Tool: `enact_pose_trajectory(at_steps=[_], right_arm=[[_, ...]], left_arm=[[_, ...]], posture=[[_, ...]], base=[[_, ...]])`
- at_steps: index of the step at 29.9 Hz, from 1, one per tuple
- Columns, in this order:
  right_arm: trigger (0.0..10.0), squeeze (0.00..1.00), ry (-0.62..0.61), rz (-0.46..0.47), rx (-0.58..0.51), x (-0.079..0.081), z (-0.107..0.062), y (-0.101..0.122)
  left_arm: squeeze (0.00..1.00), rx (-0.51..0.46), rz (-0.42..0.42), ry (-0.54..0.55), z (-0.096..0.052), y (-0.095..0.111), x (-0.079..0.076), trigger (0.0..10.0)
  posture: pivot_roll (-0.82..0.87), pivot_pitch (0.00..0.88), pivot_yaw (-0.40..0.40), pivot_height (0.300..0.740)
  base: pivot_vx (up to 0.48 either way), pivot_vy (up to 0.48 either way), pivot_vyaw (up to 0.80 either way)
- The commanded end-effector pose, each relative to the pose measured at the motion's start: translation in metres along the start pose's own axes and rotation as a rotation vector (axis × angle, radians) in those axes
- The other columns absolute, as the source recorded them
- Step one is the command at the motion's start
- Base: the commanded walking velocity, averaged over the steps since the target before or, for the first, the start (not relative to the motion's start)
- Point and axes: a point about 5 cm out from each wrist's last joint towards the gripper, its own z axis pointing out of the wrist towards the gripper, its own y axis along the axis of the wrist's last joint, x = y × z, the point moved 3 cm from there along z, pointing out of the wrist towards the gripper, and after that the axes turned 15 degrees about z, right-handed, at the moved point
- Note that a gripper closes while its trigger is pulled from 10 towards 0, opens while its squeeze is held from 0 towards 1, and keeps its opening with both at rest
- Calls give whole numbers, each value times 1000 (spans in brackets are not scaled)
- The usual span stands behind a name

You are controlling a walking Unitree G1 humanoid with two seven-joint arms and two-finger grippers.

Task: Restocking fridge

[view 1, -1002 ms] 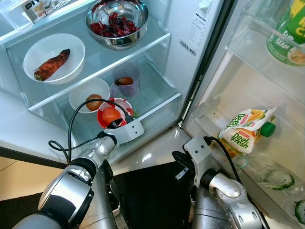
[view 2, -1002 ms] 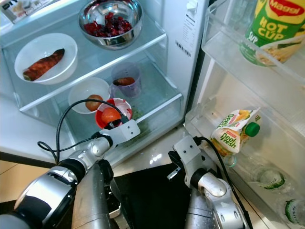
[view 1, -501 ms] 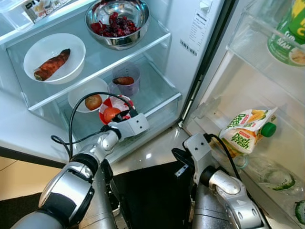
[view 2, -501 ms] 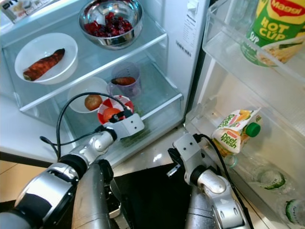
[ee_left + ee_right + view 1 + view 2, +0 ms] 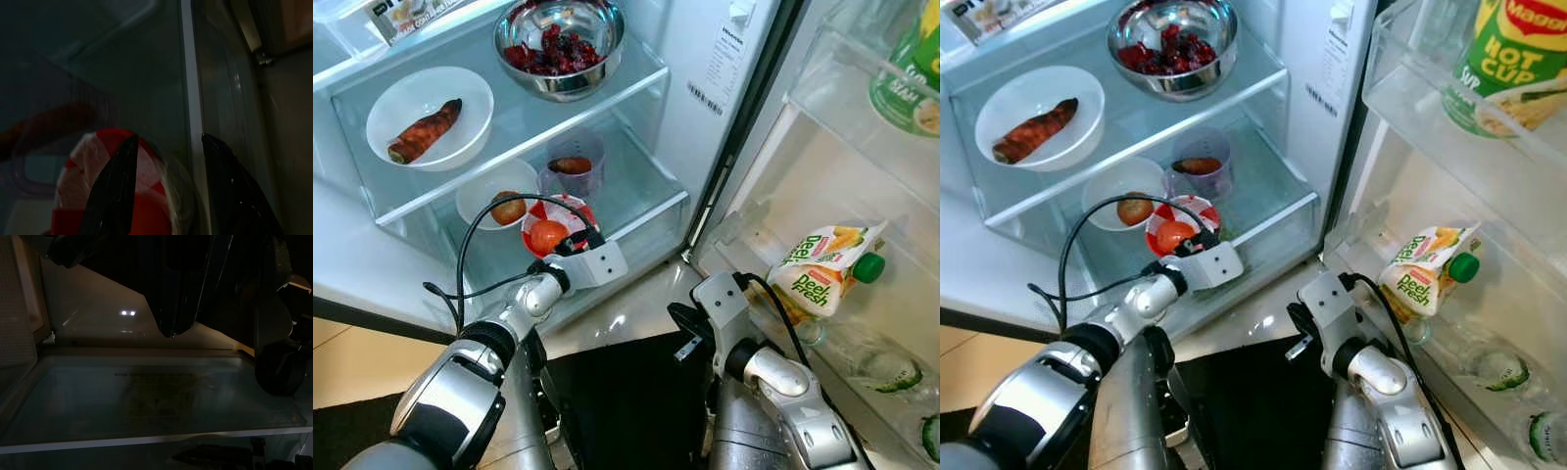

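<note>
left gripper (image 5: 166,196) reaches into the fridge's lower shelf (image 5: 636,196), fingers parted around the rim of a red-and-white bowl (image 5: 553,220) holding a tomato (image 5: 548,236); right gripper's state cannot be told.

A: So what's on the fridge shelves?

B: Upper glass shelf (image 5: 607,93) has a steel bowl (image 5: 559,44) of dark red berries, plus a white bowl (image 5: 429,117) with a sweet potato in it, off to the left.

A: And lower down?

B: Lower shelf (image 5: 641,196): a small white bowl (image 5: 494,191) holding something brownish, a red-and-white bowl (image 5: 553,225) with a tomato right beside it, and a clear cup (image 5: 576,162) behind those.
</note>
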Motion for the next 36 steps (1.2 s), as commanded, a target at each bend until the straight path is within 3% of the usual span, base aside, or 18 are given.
enact_pose_trajectory(at_steps=[1,7,19,28,31,34,36], right_arm=[[10000,0,14,28,25,2,0,-10],[10000,0,22,28,21,3,4,-9],[10000,0,35,28,36,1,14,-17],[10000,0,9,45,118,-8,22,-47],[10000,0,-4,58,152,-10,23,-60],[10000,0,-5,63,160,-10,23,-64],[10000,0,-9,73,198,-11,24,-76]], left_arm=[[0,-12,-21,-1,-3,2,-6,10000],[0,-71,-57,42,-1,14,-1,10000],[0,-134,-99,45,-18,23,-21,10000],[0,-71,-125,49,-36,10,-34,10000],[0,-25,-141,30,-46,2,-47,10000],[0,-10,-146,26,-47,0,-51,10000],[0,57,-206,8,-57,-9,-68,10000]], posture=[[-100,415,109,346],[-89,401,109,346],[-62,341,110,346],[-42,272,104,346],[-37,243,95,346],[-35,238,92,346],[-33,216,82,346]], base=[[0,0,0],[0,0,0],[0,0,0],[0,0,0],[0,0,0],[0,0,0],[0,0,0]])
